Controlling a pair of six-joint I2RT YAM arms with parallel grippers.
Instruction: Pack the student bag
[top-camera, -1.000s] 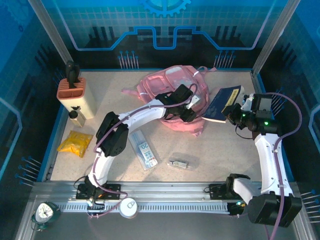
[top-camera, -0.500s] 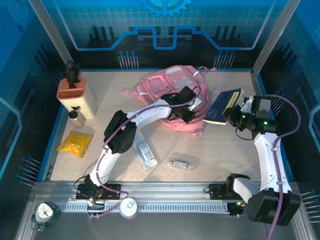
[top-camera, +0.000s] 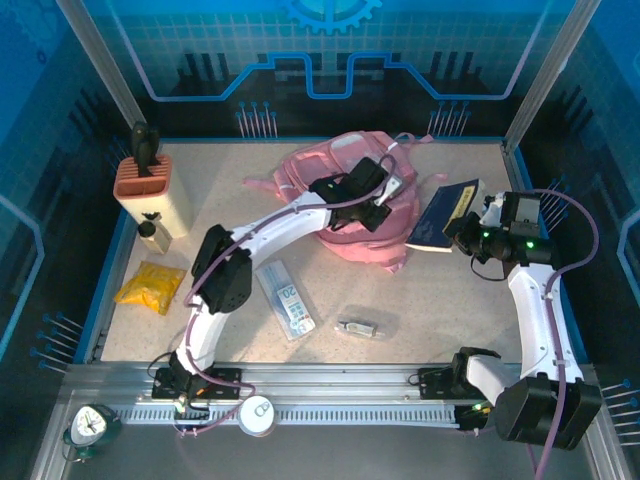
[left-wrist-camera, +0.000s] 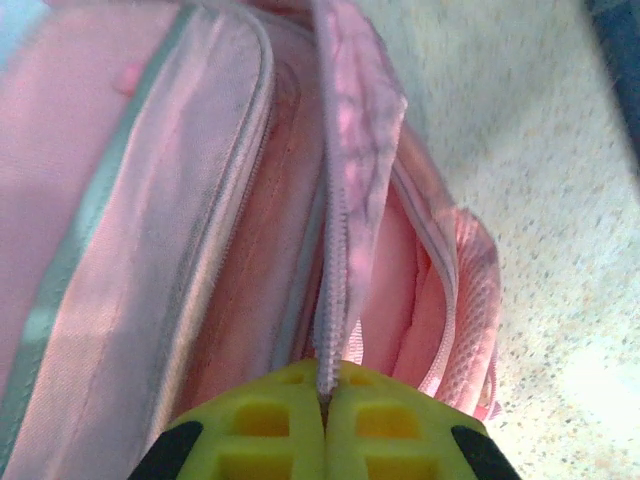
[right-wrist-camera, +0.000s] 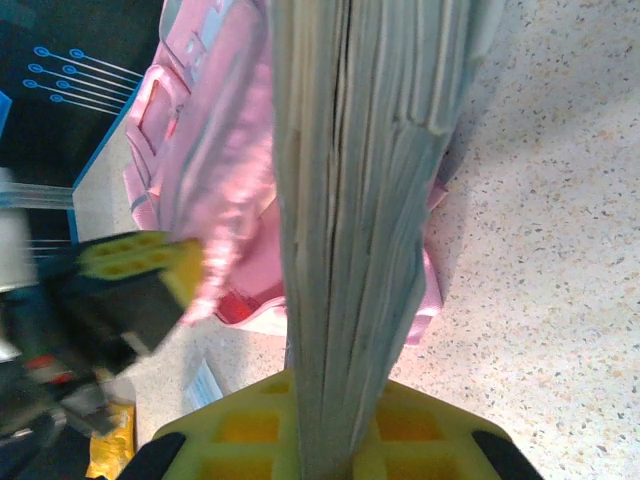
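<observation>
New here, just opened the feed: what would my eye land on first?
The big pink student bag at the far middle of the table, its zip edge pinched in the left gripper. Just right of it, the right gripper clamps a dark blue book, pages showing, beside the bag.

The student bag (top-camera: 300, 172) is soft pink, with a paler front pocket and grey-white zip trim. Right of centre, the book (top-camera: 447, 212) has a dark blue cover with yellow print and pale grey page edges. The table (top-camera: 430, 300) is beige with fine dark speckles. Near the left edge lies a yellow packet (top-camera: 150, 287). The left gripper (left-wrist-camera: 324, 385) is lime yellow.
</observation>
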